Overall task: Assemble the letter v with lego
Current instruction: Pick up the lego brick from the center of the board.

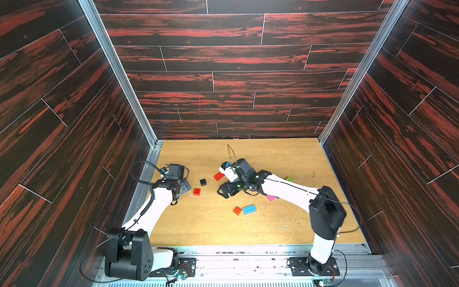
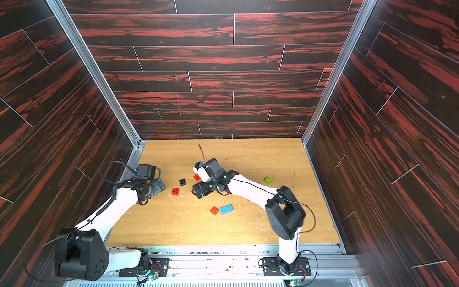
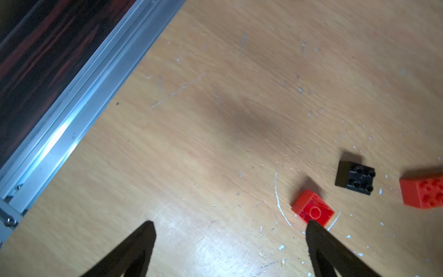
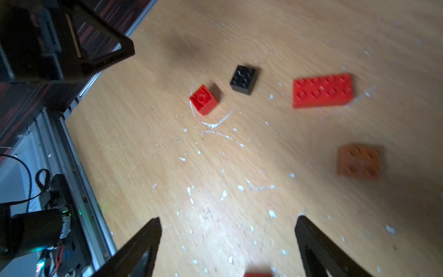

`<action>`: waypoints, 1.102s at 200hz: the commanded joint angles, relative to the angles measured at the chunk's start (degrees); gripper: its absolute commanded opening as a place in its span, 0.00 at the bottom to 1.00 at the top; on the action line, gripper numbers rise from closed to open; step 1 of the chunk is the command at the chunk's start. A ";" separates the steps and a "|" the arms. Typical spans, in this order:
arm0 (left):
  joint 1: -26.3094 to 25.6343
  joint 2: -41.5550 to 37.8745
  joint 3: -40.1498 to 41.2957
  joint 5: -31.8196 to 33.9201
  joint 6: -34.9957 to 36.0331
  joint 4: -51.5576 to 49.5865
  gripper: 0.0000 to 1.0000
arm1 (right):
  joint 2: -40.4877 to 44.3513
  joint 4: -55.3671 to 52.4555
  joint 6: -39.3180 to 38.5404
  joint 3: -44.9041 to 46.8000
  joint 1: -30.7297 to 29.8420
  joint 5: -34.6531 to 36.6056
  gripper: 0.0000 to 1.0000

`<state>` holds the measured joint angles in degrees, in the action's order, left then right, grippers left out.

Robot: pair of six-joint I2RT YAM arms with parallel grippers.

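Four studs (image 3: 359, 170) top the small black brick (image 3: 354, 178).

Three walls (image 1: 236, 62): dark panels, red wood-grain streaks, thin pale seams. Aluminium posts (image 1: 116, 72) in both back corners. Floor: light wood board (image 1: 285, 159), scratched, with white flecks. Aluminium rail (image 3: 72, 115) along board edge, well outside fingers (image 3: 141, 242) of left gripper (image 3: 230, 221), strong glare on it. Soft shine on board just ahead of fingers (image 4: 143, 244) of right gripper (image 4: 229, 217).

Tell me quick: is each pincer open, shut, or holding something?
Left pincer: open, holding nothing.
Right pincer: open, holding nothing.
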<state>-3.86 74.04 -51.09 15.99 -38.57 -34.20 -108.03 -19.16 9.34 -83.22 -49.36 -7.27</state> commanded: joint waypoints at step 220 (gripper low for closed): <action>17.34 -11.55 8.32 -19.63 -6.96 7.19 1.00 | -35.31 -10.40 -24.35 -40.97 -8.47 2.19 0.80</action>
<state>12.71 63.31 -43.81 -2.55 -45.08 -27.31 -140.68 -27.42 -13.80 -121.21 -57.76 -5.30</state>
